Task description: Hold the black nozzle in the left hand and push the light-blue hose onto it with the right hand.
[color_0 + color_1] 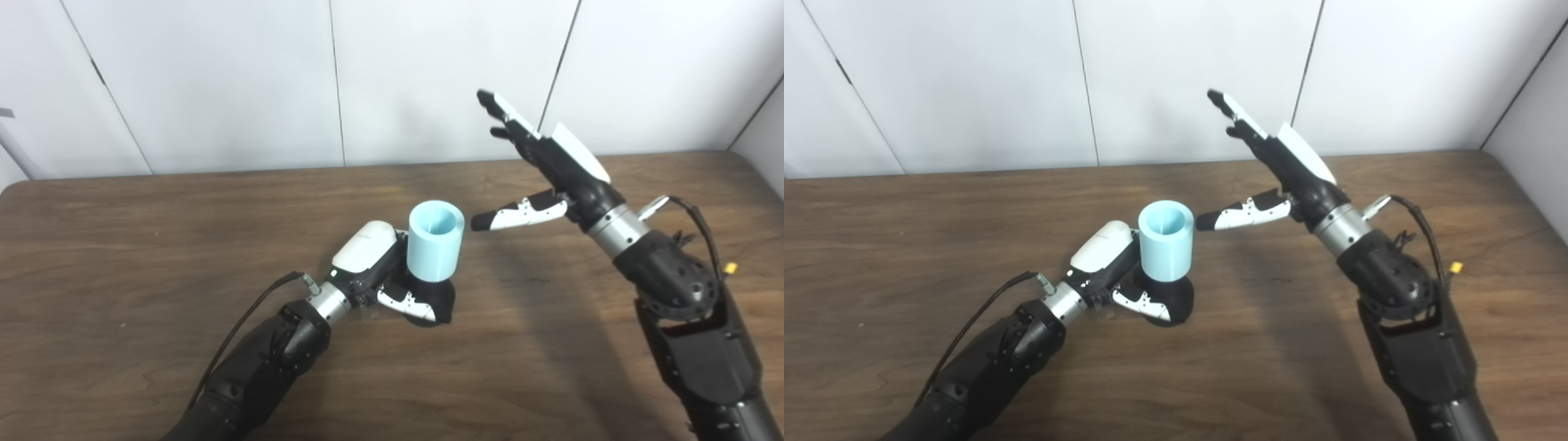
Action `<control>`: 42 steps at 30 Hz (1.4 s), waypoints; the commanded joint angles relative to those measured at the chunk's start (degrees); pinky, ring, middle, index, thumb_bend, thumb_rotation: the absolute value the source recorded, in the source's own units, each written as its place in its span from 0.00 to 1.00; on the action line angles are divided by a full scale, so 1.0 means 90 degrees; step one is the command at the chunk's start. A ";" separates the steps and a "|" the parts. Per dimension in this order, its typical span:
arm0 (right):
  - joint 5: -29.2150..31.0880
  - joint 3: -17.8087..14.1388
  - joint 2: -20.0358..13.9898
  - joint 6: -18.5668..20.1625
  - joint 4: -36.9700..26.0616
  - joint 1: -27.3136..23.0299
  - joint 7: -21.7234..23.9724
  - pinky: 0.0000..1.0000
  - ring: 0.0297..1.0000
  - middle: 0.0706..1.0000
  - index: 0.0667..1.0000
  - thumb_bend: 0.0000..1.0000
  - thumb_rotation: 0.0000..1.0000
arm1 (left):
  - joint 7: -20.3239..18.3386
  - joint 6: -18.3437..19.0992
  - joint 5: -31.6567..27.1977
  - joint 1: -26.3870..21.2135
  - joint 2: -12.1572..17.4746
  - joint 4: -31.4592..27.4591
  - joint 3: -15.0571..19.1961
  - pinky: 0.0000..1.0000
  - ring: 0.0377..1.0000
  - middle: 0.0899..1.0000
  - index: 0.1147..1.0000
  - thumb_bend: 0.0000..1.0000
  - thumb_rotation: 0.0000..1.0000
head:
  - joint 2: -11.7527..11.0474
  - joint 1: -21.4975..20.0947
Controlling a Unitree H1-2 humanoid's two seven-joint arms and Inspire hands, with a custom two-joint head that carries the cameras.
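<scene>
The light-blue hose, a short open cylinder, stands upright on the black nozzle, whose round base rests on the wooden table. My left hand is shut around the black nozzle just under the hose; it also shows in the right eye view. My right hand is open and raised to the right of the hose, fingers stretched up and back, thumb pointing toward the hose top without touching it. The hose and right hand also show in the right eye view.
The table's far edge meets a white panelled wall. Cables run along both forearms. The right forearm rises from the lower right.
</scene>
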 commanded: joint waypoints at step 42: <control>-0.1783 0.1445 -0.1149 -0.1631 -0.0772 -0.0270 0.1659 0.81 0.88 0.83 0.77 0.81 0.86 | -0.0346 0.0273 0.0293 0.0796 0.0152 0.0733 -0.0252 0.35 0.40 0.45 0.43 0.50 0.00 | 0.0114 0.0046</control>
